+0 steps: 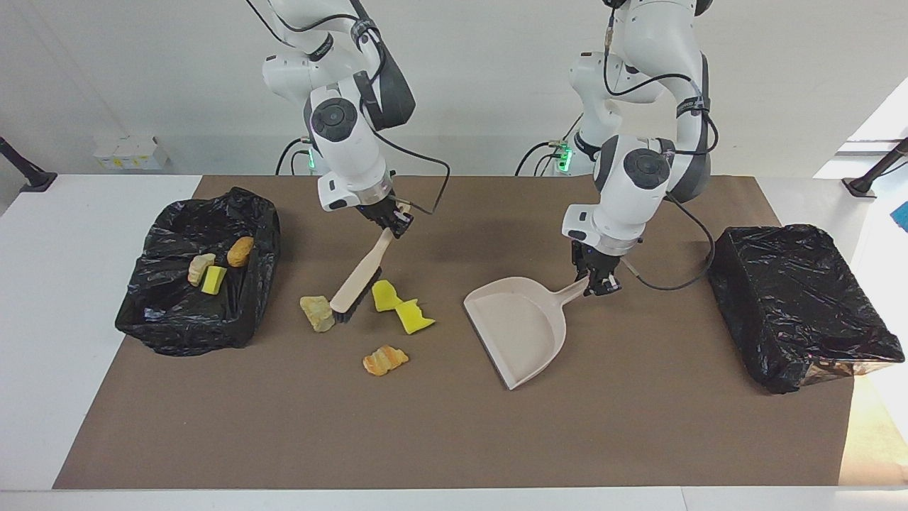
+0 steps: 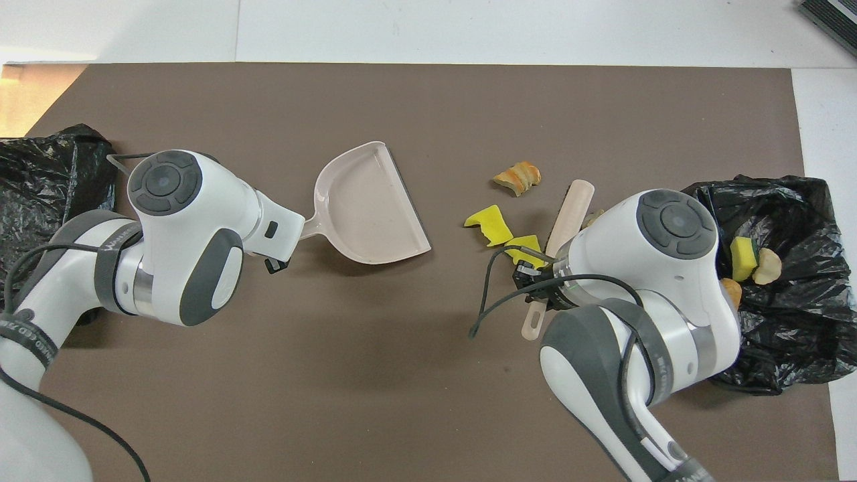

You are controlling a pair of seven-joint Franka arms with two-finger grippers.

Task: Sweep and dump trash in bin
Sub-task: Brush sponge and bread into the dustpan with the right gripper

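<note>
Currently: matte brown mat (image 1: 454,440) covers the white table (image 1: 42,341), flat, no wrinkles.

Two bins lined with crinkled glossy black plastic. Open bin (image 1: 195,284) at the right arm's end holds three scraps: brown oval lump (image 1: 240,250), pale beige rock lump (image 1: 200,267), green-and-yellow sponge block (image 1: 213,279). Second bin (image 1: 801,298) at the left arm's end, liner stretched over the top.

Dustpan (image 1: 521,326): smooth beige plastic, rounded back wall, straight open lip, flat on the mat mid-table. In the overhead view the lip points to about 2 o'clock and the handle runs out toward 8 o'clock. Left gripper (image 1: 594,284) pinches the handle end, fingers closed on it.

Brush (image 1: 362,277): beige handle, black bristle strip, tilted, bristle end held above the mat. Right gripper (image 1: 394,221) clamps the upper handle, fingers pressed onto it.

Loose trash on the mat, between brush and dustpan or near them:
- two yellow sponge chunks (image 1: 403,306), jagged edges, touching each other, just beside the bristles on the dustpan side
- pale rough rock lump (image 1: 317,313), below the raised brush head, on the open-bin side
- orange-striped lump (image 1: 385,359), ridged, farther from the robots than the sponges, apart from everything
</note>
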